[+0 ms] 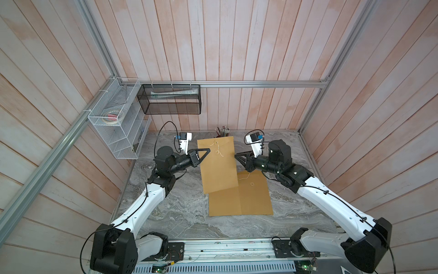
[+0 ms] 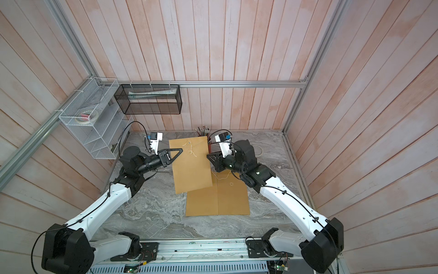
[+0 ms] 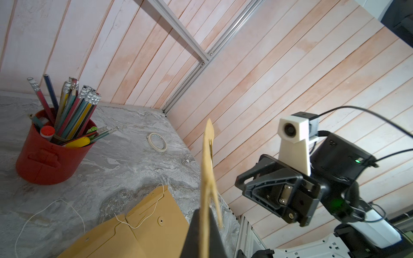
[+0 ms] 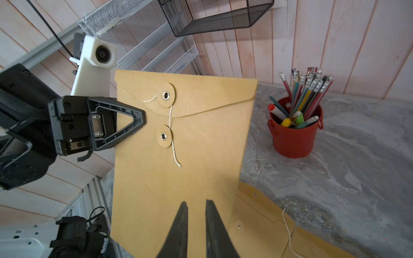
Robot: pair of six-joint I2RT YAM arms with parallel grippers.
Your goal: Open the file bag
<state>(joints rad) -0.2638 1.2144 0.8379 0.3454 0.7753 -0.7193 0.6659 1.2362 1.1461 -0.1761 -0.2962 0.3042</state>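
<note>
The file bag (image 1: 218, 163) (image 2: 192, 166) is a brown paper envelope held up tilted above the table. My left gripper (image 1: 208, 150) (image 3: 204, 212) is shut on its left edge, seen edge-on in the left wrist view. The flap lies folded down, with two round paper buttons (image 4: 166, 95) and a loose white string (image 4: 173, 152) hanging past the lower one. My right gripper (image 1: 235, 155) (image 4: 194, 203) stands at the bag's right edge, its fingers a little apart with nothing between them, in front of the bag's face.
Two more brown envelopes (image 1: 253, 194) (image 1: 225, 201) lie flat on the marble table under the held bag. A red pencil cup (image 4: 295, 131) stands at the back wall and a tape roll (image 3: 157, 142) lies beyond the right arm. Wire baskets (image 1: 118, 118) (image 1: 170, 99) hang back left.
</note>
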